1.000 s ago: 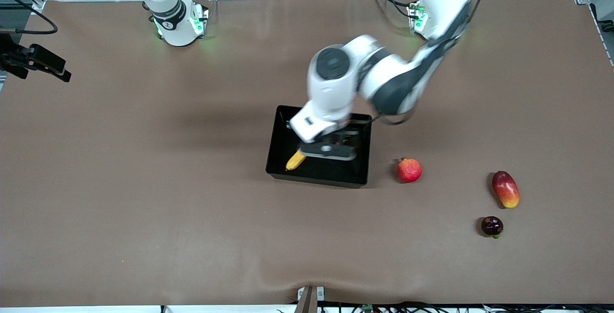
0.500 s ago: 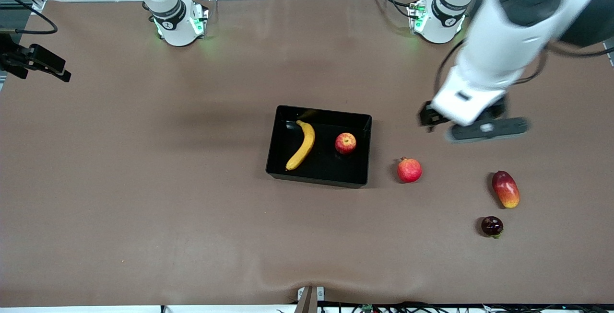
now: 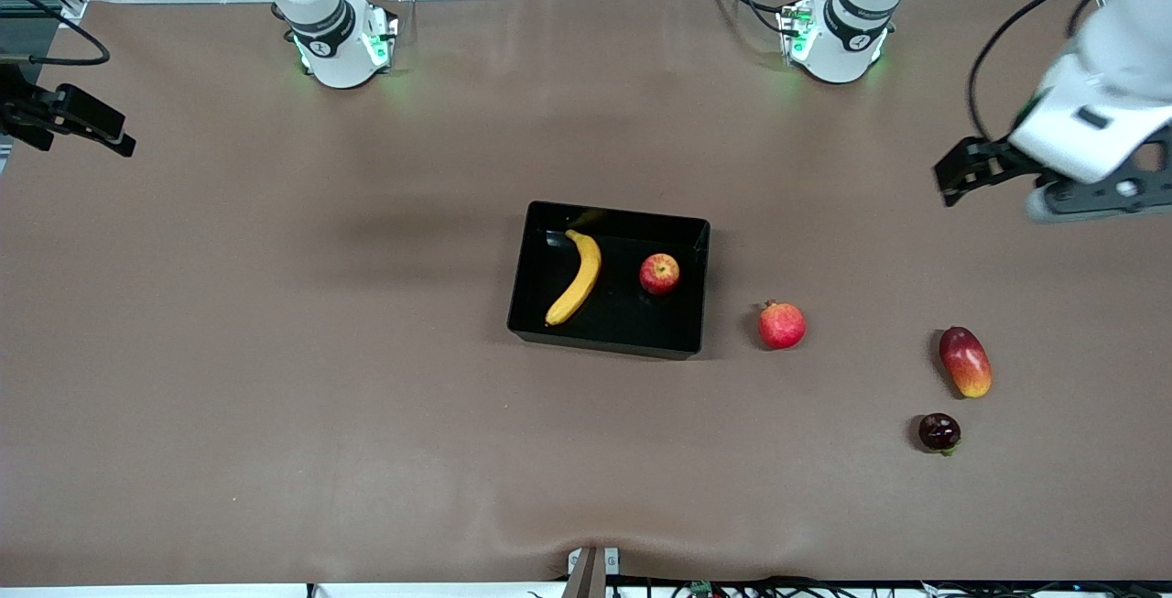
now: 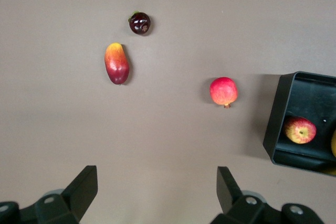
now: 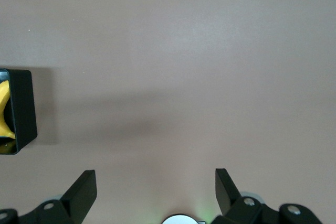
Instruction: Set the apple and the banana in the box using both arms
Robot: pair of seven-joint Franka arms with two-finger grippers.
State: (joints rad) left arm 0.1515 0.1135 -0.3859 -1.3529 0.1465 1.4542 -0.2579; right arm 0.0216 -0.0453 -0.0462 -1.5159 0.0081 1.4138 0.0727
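Observation:
The black box (image 3: 600,342) sits mid-table. The yellow banana (image 3: 577,276) and the small red apple (image 3: 659,273) lie in it, apart from each other. My left gripper (image 3: 1112,195) is open and empty, up in the air over bare table at the left arm's end. In the left wrist view its gripper (image 4: 156,192) is wide open, with the apple (image 4: 300,130) showing in the box (image 4: 277,124). My right gripper (image 5: 155,190) is open and empty over bare table near its base; the box (image 5: 23,108) and the banana's end (image 5: 4,114) show at the edge.
A pinkish-red round fruit with a crown tip (image 3: 781,325) lies on the table beside the box, toward the left arm's end. A red-yellow mango (image 3: 965,361) and a small dark fruit (image 3: 938,431) lie farther toward that end.
My left gripper was in the air above the box, over the apple; it has let the apple go, risen and swung away toward the left arm's end of the table. The fruits have not moved.

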